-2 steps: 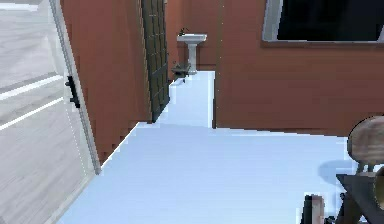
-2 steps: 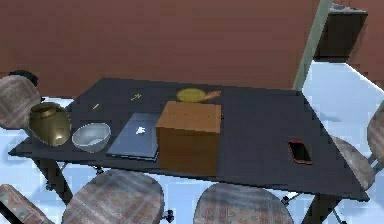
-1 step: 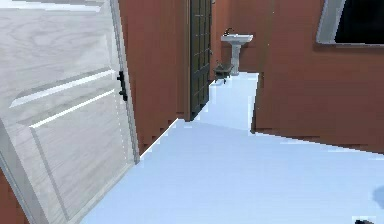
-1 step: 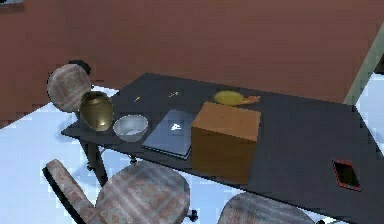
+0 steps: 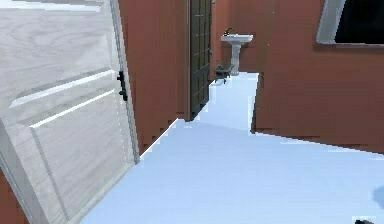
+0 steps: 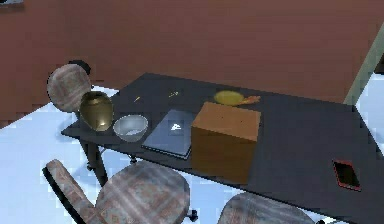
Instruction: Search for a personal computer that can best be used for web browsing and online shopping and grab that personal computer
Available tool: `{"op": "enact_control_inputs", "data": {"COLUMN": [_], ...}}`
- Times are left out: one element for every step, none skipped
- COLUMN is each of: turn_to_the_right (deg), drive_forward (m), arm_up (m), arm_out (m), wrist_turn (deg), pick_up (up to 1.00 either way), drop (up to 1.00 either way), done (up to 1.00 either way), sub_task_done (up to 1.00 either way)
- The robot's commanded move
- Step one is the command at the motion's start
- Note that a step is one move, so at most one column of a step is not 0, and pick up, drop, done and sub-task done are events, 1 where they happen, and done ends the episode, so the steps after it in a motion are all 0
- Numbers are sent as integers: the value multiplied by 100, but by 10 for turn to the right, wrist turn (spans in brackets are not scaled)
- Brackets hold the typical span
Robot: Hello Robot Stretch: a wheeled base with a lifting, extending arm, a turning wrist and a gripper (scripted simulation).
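In the arm side view three chairs with patterned upholstery stand around a dark tabletop (image 6: 300, 125). The nearest chair (image 6: 140, 195) is at the near edge. A second chair (image 6: 265, 211) is cut off by the picture's bottom edge. The third chair (image 6: 70, 88) is at the tabletop's left end, with its lower part hidden behind the things on the tabletop.

Near the near right corner lies one small dark flat device (image 6: 347, 174) with a reddish rim, too small to name surely. Along the near edge, from the left, stand one brass-coloured pot (image 6: 97, 110) and one grey bowl (image 6: 130, 127), then the laptop (image 6: 170, 133). It is one flat, silver-blue slab, lying closed, lid up. Just beside it on the right is one brown box (image 6: 225, 140), which hides the laptop's right edge; whether they touch cannot be told. Toward the far edge lies one yellow flat thing (image 6: 230, 98), partly hidden behind the box. Left of it are two tiny bits (image 6: 173, 94), too small to make out.

How the claw stands, and whether it holds anything, cannot be told.

In the forward view a white panelled door (image 5: 60, 110) stands nearest on the left, cut off by the picture's edges. Farther on, across the pale floor (image 5: 200, 170), are one dark doorway (image 5: 200, 50), one small dark thing (image 5: 222, 72) on the floor and one white pedestal sink (image 5: 237, 45). One window (image 5: 350, 22) is cut off at the top right corner.
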Motion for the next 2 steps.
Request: {"op": "enact_control_inputs", "data": {"turn_to_the_right": [0,0], "drive_forward": [0,0], "arm_up": [24,0], "arm_out": [0,44], "wrist_turn": [0,0], "pick_up": [0,0], "drop": [0,0], "done": [0,0], "sub_task_done": [0,0]}}
